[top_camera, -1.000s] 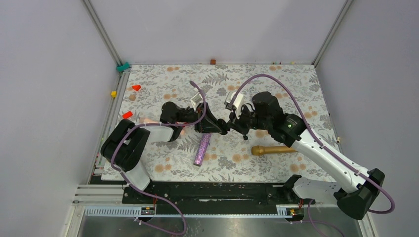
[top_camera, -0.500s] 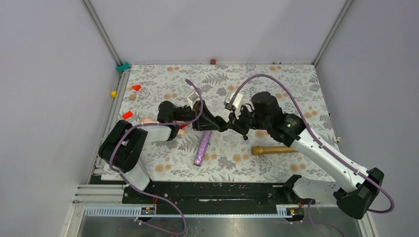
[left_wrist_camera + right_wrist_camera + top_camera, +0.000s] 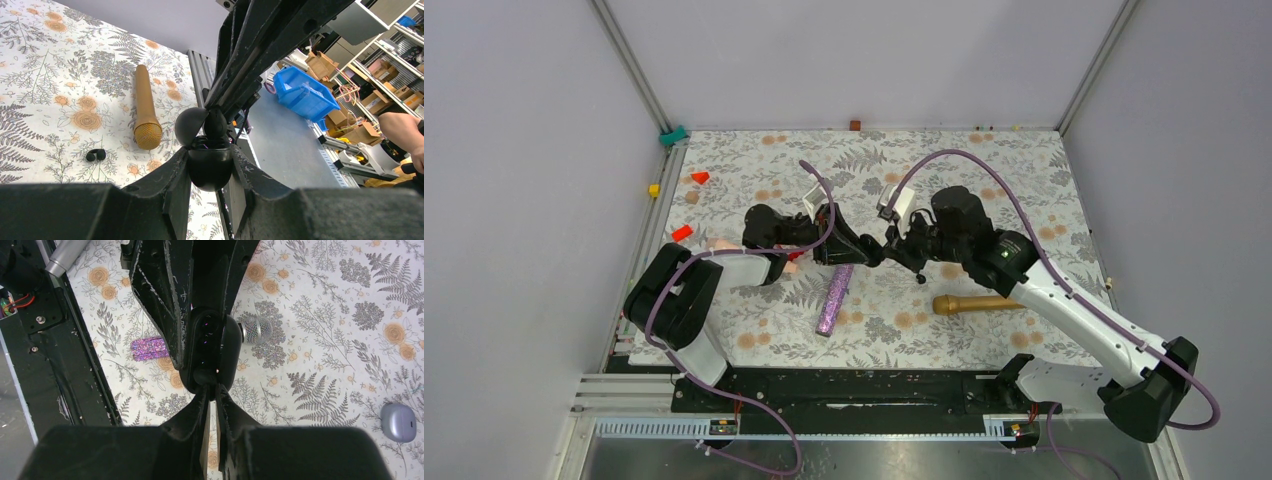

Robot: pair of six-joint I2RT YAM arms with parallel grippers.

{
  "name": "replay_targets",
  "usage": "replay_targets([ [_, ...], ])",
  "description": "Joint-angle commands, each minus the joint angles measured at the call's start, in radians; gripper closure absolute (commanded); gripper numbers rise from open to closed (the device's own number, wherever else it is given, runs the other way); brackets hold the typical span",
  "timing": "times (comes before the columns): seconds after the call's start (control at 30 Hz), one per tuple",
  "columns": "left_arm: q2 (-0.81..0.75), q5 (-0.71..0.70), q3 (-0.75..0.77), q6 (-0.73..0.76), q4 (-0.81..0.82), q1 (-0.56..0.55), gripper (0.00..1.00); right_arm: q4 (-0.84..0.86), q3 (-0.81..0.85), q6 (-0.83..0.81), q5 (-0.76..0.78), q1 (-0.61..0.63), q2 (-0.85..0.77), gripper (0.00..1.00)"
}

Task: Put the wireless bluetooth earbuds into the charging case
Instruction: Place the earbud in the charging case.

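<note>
**Case held off the cloth, one bud at its mouth**

Left gripper (image 3: 209,165): fingers clenched on the black charging case (image 3: 212,347), held above mid-table with its lid (image 3: 191,126) swung open. The case sits over the far end of the purple glitter microphone (image 3: 833,300).

Right gripper (image 3: 212,390): fingers pinched nearly together on the first earbud (image 3: 216,120), a small black piece. The bud's lower end is at the case's open mouth; I cannot tell whether it is seated.

The second earbud (image 3: 95,155) lies loose on the floral cloth (image 3: 1024,170), right of the case. It is just beside the head of the gold microphone (image 3: 974,303).
</note>
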Motion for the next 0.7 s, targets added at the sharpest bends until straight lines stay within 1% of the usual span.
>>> replay_targets([
  [0.0, -0.043, -0.026, -0.003, 0.017, 0.069, 0.002, 0.96, 0.043, -0.002, 0.032, -0.03, 0.015, 0.023, 0.94],
  [0.23, -0.047, -0.027, -0.006, 0.021, 0.07, 0.003, 0.96, 0.042, 0.001, 0.046, -0.05, 0.024, 0.033, 0.94],
  [0.5, -0.046, -0.028, -0.006, 0.017, 0.072, 0.003, 0.96, 0.091, -0.015, 0.1, 0.017, 0.024, 0.047, 0.98],
  [0.67, -0.046, -0.028, -0.006, 0.019, 0.073, 0.002, 0.96, 0.093, -0.011, 0.116, 0.006, 0.024, 0.055, 0.98],
])
